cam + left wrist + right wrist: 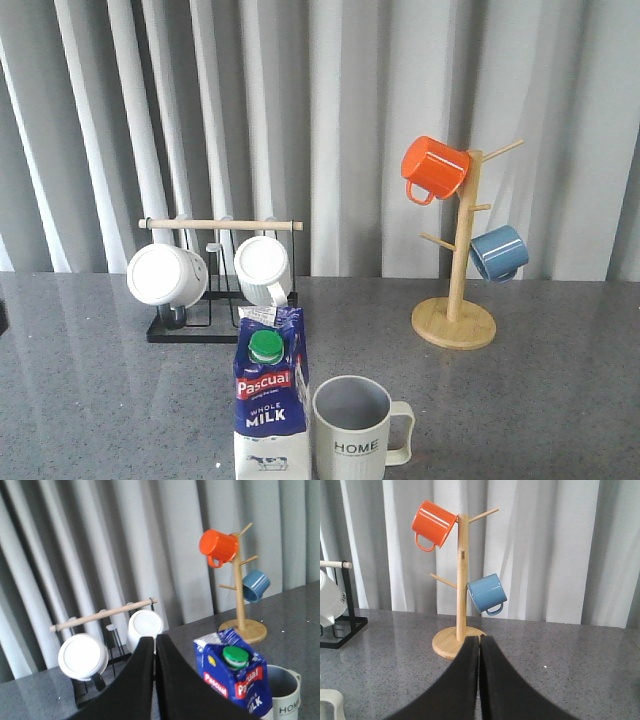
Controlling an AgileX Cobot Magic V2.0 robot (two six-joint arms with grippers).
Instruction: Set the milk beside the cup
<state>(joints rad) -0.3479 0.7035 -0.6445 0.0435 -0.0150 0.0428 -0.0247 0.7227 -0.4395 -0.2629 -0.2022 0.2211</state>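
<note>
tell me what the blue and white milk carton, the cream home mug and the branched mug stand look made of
Blue and white milk carton: likely coated paperboard, judging by folded gable creases; its green cap looks plastic.
Cream HOME mug: probably matte ceramic, with a thick rim and no glare.
Branched mug stand: pale unpainted wood, seemingly.

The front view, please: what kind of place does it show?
Probably a staged tabletop set imitating a kitchen counter, not a real kitchen. A grey speckled table holds a wooden mug tree, a rack of white mugs, a milk carton and a HOME cup, before a plain grey curtain.
</note>
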